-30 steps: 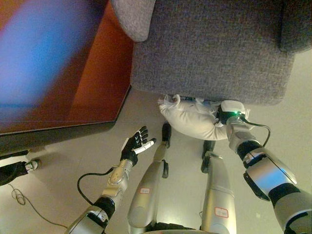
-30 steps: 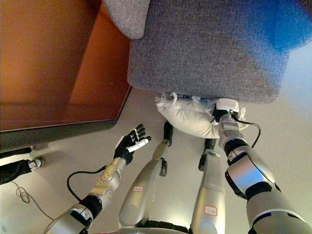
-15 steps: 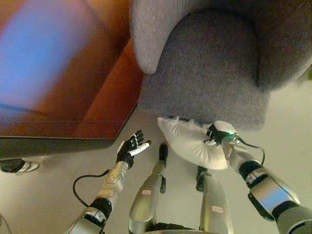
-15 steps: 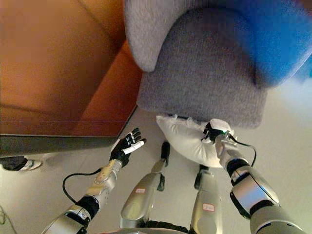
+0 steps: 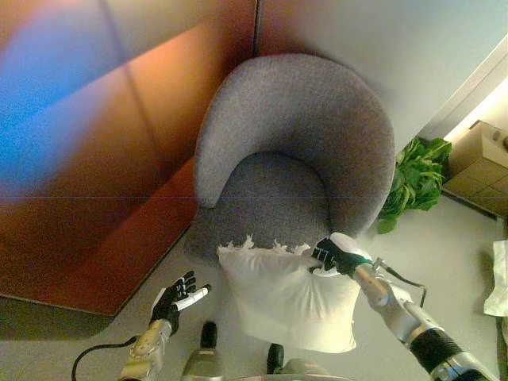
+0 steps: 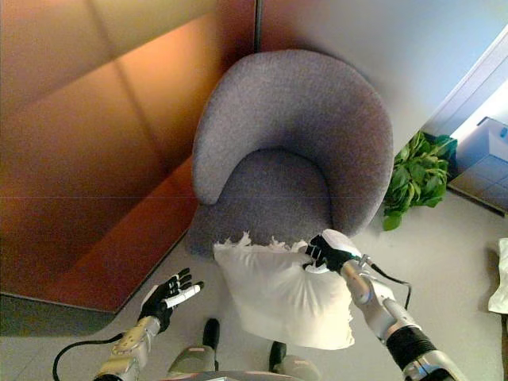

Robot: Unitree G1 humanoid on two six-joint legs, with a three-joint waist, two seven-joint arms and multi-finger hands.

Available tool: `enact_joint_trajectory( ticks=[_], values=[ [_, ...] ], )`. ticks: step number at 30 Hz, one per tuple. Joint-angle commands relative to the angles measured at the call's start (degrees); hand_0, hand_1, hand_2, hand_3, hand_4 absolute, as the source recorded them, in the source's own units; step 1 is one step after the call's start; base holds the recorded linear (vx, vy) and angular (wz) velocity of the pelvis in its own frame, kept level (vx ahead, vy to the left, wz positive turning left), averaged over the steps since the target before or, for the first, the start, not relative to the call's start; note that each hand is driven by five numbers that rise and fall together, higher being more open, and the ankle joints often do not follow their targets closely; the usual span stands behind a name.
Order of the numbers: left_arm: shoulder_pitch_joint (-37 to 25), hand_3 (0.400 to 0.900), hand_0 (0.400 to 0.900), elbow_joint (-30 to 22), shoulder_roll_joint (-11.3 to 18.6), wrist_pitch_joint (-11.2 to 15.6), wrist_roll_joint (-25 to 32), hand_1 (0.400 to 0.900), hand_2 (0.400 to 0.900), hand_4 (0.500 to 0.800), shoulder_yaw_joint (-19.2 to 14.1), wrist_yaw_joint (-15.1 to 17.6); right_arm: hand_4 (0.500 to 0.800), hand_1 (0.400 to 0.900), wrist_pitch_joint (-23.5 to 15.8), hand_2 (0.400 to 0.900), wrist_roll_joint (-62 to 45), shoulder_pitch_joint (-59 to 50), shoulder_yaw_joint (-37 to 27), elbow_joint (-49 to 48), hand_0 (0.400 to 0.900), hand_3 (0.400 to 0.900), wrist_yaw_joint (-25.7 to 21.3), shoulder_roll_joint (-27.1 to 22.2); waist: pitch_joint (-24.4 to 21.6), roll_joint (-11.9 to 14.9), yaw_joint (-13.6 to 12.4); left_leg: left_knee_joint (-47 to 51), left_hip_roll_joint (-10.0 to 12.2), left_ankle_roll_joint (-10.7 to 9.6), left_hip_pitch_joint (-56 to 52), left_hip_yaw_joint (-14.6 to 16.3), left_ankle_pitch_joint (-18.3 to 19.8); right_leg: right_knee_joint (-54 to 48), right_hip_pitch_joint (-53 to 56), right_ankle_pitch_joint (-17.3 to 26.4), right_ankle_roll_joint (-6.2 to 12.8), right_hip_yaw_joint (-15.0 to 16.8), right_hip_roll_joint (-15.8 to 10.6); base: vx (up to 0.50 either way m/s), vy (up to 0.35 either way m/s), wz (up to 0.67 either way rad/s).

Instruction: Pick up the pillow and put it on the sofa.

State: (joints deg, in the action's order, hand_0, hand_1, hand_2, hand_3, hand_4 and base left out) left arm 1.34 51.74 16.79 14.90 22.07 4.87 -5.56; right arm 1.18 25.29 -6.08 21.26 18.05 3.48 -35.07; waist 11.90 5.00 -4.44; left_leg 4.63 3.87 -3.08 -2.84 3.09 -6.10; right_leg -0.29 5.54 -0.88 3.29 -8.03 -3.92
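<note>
A white pillow (image 5: 287, 295) with a frilled top edge hangs in front of the grey round armchair (image 5: 298, 151), its upper edge level with the seat's front. My right hand (image 5: 333, 255) is shut on the pillow's top right corner and holds it off the floor. My left hand (image 5: 175, 294) is open at the lower left, away from the pillow, holding nothing. The armchair's seat (image 6: 274, 194) is bare.
A brown wall panel (image 5: 95, 159) runs along the left, close to the armchair. A green potted plant (image 5: 413, 182) stands to the chair's right, with a cardboard box (image 5: 480, 155) behind it. Something white (image 5: 498, 278) lies at the right edge.
The camera has tilted up, bringing the whole armchair into view. My right hand has lifted the pillow from the floor to the front of the seat. The left hand stays open.
</note>
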Motion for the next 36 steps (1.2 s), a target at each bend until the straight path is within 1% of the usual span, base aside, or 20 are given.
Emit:
enact_joint_trajectory(
  ticks=[1,5,12,16,19,21,22,23,24,25,26,27,28,29,31,36],
  values=[
    [-1.6,0.9,0.9,3.6,0.8,2.5,-2.8,0.9,0.9,0.8,-0.6,-1.3,0.5,0.4,-6.7,0.4,-3.8,-5.4,-9.4,-9.9,0.4,0.4,-2.4,-7.9,-7.6,0.8,1.3,-0.2,-1.5,1.2,-2.2,1.1,6.8,2.7,-2.0,0.4,2.01,-1.2,0.7,0.08,-0.002,-0.03],
    [-1.9,0.9,0.9,4.5,1.1,1.8,-2.7,0.9,0.9,0.8,-1.3,-1.4,0.5,0.4,-5.5,0.4,-5.3,-10.5,-12.8,-10.4,0.4,0.4,-1.6,-11.9,-8.6,1.5,0.8,-0.3,-1.3,1.1,-3.1,0.7,7.3,2.7,-0.7,-0.3,1.72,-1.6,0.9,0.06,-0.003,0.03],
    [-2.6,0.9,0.9,5.4,2.6,0.9,-2.6,0.9,0.9,0.8,-1.6,-1.2,0.5,0.4,-0.5,0.4,-9.2,-26.7,-11.5,-4.5,0.4,0.4,-1.5,-18.2,-9.2,3.2,-1.6,-0.7,-1.1,0.7,-3.7,-1.1,7.5,2.7,1.3,-1.4,1.04,-3.4,1.1,0.07,-0.019,0.19],
    [-3.2,0.9,0.9,6.0,3.2,0.2,-2.2,0.9,0.9,0.8,-0.7,-1.0,0.5,0.4,0.3,0.4,-12.2,-36.2,-6.6,4.7,0.4,0.4,-1.6,-21.1,-9.5,4.0,-3.4,-0.9,-1.2,0.3,-3.5,-2.4,7.3,2.6,2.0,-1.9,0.76,-4.8,0.9,0.08,-0.004,0.24],
    [-3.5,0.9,0.9,6.4,3.8,0.1,-2.2,0.9,0.9,0.8,0.5,-0.9,0.5,0.4,0.8,0.4,-13.9,-41.3,-2.3,11.8,0.4,0.4,-1.6,-21.6,-9.4,4.4,-5.0,-0.9,-1.2,0.1,-3.2,-3.4,7.0,2.3,2.4,-1.9,0.56,-5.9,0.9,0.08,-0.024,0.24],
    [-3.8,0.9,0.9,6.7,4.3,-0.2,-2.4,0.9,0.9,0.8,1.7,-1.2,0.5,0.4,-0.1,0.4,-13.6,-44.6,1.2,17.9,0.4,0.4,-1.5,-21.3,-9.3,4.7,-6.2,-0.8,-1.3,-0.1,-3.0,-4.2,6.8,2.0,2.8,-1.8,0.44,-6.7,0.9,0.09,-0.038,0.25],
    [-3.8,0.9,0.9,6.6,4.5,-0.6,-2.3,0.9,0.9,0.8,2.3,-1.5,0.8,0.9,1.1,0.9,-14.1,-46.2,2.9,20.5,0.9,0.9,0.4,-21.0,-9.2,4.7,-6.6,-0.8,-1.3,-0.2,-3.0,-4.4,6.6,1.8,3.0,-1.8,0.43,-7.0,0.9,0.1,-0.042,0.24],
    [-4.0,0.9,0.9,6.4,4.8,-1.3,-2.5,0.9,0.9,0.8,3.1,-2.1,0.8,0.9,2.0,0.9,-14.2,-48.7,5.1,25.1,0.9,0.9,3.4,-20.2,-9.1,4.9,-7.3,-0.8,-1.3,-0.3,-2.8,-4.8,6.5,1.6,3.2,-1.7,0.46,-7.3,0.9,0.08,-0.052,0.22],
    [-4.2,0.9,0.9,6.2,5.2,-1.5,-2.7,0.9,0.9,0.8,4.0,-2.7,0.8,0.9,1.7,0.9,-14.8,-50.9,7.0,29.2,0.9,0.9,4.7,-20.0,-8.9,5.0,-8.0,-0.8,-1.3,-0.4,-2.7,-5.2,6.4,1.3,3.3,-1.6,0.5,-7.5,0.9,0.06,-0.057,0.2],
    [-4.4,0.9,0.9,5.9,5.5,-1.8,-2.7,0.9,0.9,0.8,4.7,-3.3,0.8,0.9,2.2,0.9,-15.8,-52.9,8.5,32.0,0.9,0.9,5.4,-19.8,-8.8,5.0,-8.4,-0.7,-1.3,-0.4,-2.5,-5.4,6.2,1.0,3.4,-1.4,0.49,-7.7,0.9,0.04,-0.051,0.18],
    [-4.8,0.9,0.9,5.7,5.8,-2.0,-2.6,0.9,0.9,0.8,5.9,-3.9,0.8,0.9,1.9,0.9,-16.6,-55.4,9.6,36.5,0.9,0.9,6.2,-19.1,-8.6,5.1,-9.0,-0.7,-1.2,-0.5,-2.3,-5.7,6.0,0.9,3.4,-1.4,0.42,-8.0,1.0,0.03,-0.035,0.13],
    [-5.0,0.9,0.9,5.7,5.9,-2.1,-2.6,0.9,0.9,0.8,6.2,-4.1,0.8,0.9,2.1,0.9,-16.8,-56.3,9.9,37.9,0.9,0.9,6.4,-18.8,-8.5,5.0,-9.2,-0.7,-1.2,-0.5,-2.2,-5.9,6.0,0.8,3.5,-1.4,0.39,-8.1,1.0,0.03,-0.033,0.15],
    [-5.2,0.9,0.9,5.7,6.1,-1.9,-2.3,0.9,0.9,0.8,7.5,-4.8,0.8,0.9,0.7,0.9,-16.9,-58.8,10.6,42.8,0.9,0.9,6.4,-18.5,-8.3,5.0,-9.8,-0.7,-1.3,-0.5,-2.0,-6.2,5.9,0.6,3.4,-1.3,0.39,-8.3,1.1,0.01,-0.031,0.14],
    [-5.4,0.9,0.9,5.5,6.3,-2.0,-2.1,0.9,0.9,0.8,8.2,-5.1,0.8,0.9,0.4,0.9,-17.9,-60.5,11.2,45.4,0.9,0.9,6.5,-18.5,-8.1,5.0,-10.3,-0.7,-1.3,-0.4,-1.7,-6.5,5.8,0.5,3.4,-1.3,0.33,-8.4,1.2,-0.01,-0.029,0.14],
    [-5.3,0.9,0.9,5.2,6.7,-2.0,-1.6,0.9,0.9,0.8,8.7,-5.5,0.8,0.9,1.2,0.9,-18.6,-62.2,11.9,47.3,0.9,0.9,7.3,-18.7,-7.7,4.8,-10.6,-0.6,-1.5,-0.3,-1.6,-7.0,5.6,0.5,3.4,-1.3,0.23,-8.4,1.3,-0.01,-0.007,0.06],
    [-4.3,0.9,0.9,5.1,6.6,-1.2,-1.2,0.9,0.9,0.8,8.7,-5.8,0.8,0.9,2.0,0.9,-18.2,-62.8,12.3,49.0,0.9,0.9,6.6,-19.8,-7.6,4.3,-10.2,-0.3,-1.8,0.0,-2.1,-6.9,5.6,0.2,3.9,-1.3,0.15,-8.1,1.3,0.0,0.017,-0.05]
  ],
)
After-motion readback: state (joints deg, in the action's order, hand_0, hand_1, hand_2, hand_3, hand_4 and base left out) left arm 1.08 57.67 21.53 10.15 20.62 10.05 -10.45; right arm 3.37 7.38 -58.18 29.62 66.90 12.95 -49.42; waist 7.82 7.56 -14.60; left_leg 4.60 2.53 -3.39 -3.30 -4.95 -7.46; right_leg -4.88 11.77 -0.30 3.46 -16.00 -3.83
